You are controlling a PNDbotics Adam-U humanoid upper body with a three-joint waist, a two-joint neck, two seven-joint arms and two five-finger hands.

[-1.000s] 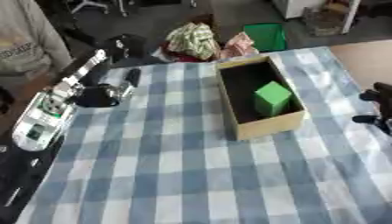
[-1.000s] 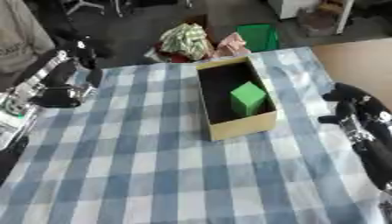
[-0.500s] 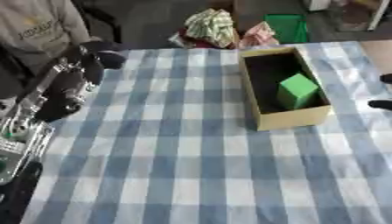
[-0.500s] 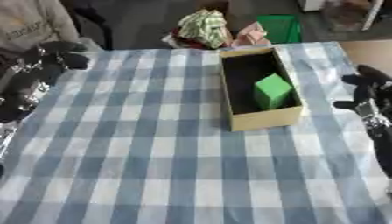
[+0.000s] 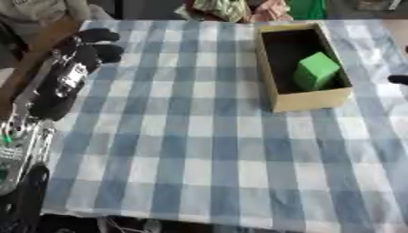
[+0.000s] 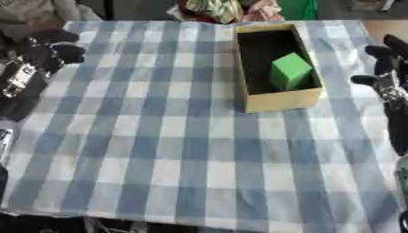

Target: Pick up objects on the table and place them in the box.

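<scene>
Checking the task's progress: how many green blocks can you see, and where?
1. A green block sits inside the cardboard box, toward its near end. None shows on the checked cloth.

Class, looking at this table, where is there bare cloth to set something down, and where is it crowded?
The blue-and-white checked tablecloth lies bare between the open cardboard box and the robot's left hand, and all along the near edge. Crowded: nowhere; there is also room inside the box, beside the green block, and at the right edge by the right hand.

Left hand [image 5: 89, 42] black, rounded fingertips, black forearm w/ white label patch, silver metal section lower down w/ small green spot, right hand [image 6: 385, 61] black, silver wrist band, dark forearm below
</scene>
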